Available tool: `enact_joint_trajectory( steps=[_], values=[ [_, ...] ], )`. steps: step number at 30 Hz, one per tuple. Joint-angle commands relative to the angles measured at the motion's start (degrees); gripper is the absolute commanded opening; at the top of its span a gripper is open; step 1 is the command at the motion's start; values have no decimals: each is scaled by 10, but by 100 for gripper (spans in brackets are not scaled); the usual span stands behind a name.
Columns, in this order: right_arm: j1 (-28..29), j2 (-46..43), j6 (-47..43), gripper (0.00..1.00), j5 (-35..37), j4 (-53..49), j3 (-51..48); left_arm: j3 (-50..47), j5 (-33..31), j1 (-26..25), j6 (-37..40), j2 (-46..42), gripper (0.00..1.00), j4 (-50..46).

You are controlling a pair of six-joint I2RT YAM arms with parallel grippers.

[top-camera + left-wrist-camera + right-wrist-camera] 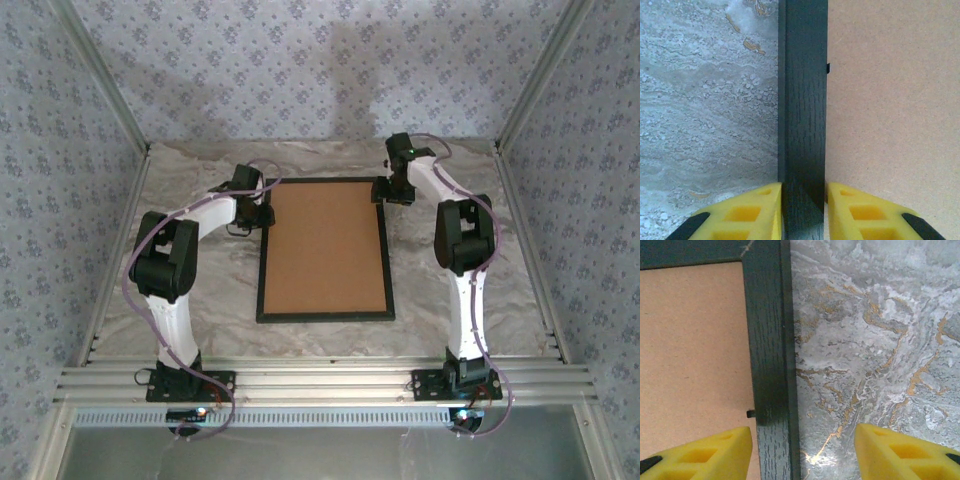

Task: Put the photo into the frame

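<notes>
We see the frame [325, 316] lying flat at the middle of the table, a thin black rectangle with its long sides running from 12 to 6 o'clock. Inside it is a plain brown backing board [325, 250], matte and fibrous like pressed hardboard. Under both spreads the table cover [450, 290], a crinkled silvery-grey sheet that looks marbled and pebbly close up, with ochre veins. The left gripper [260, 212] sits on the frame's 9 o'clock rail, toward the far end. From the left wrist we see its wedge-shaped yellow fingers [750, 210], hollowed with square pockets, pressed against both flanks of that rail. The jaws are drawn in narrow and have hold of the frame, whose black finish shows an open wood grain running lengthwise. The right gripper [392, 192] stands at the frame's 1 o'clock corner. From the right wrist its fingers [710, 452] are spread wide and hold nothing. One is over the backing board at 7 o'clock and the other over the table cover at 5 o'clock, and the grained rail passes between them, nearer the board-side finger. A mitre joint marks the corner near 12 o'clock. A small black tab [751, 413] juts from the rail's inner edge onto the board.
</notes>
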Motion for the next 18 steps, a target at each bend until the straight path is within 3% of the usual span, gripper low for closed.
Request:
enact_joint_trajectory(
  steps=[1,18],
  values=[
    [0,20,2,58,-2,-6,22,-8,26,-11,3,23,28,-31],
    [-3,83,7,57,-2,-30,36,-16,29,-11,0,22,28,-28]
  ],
)
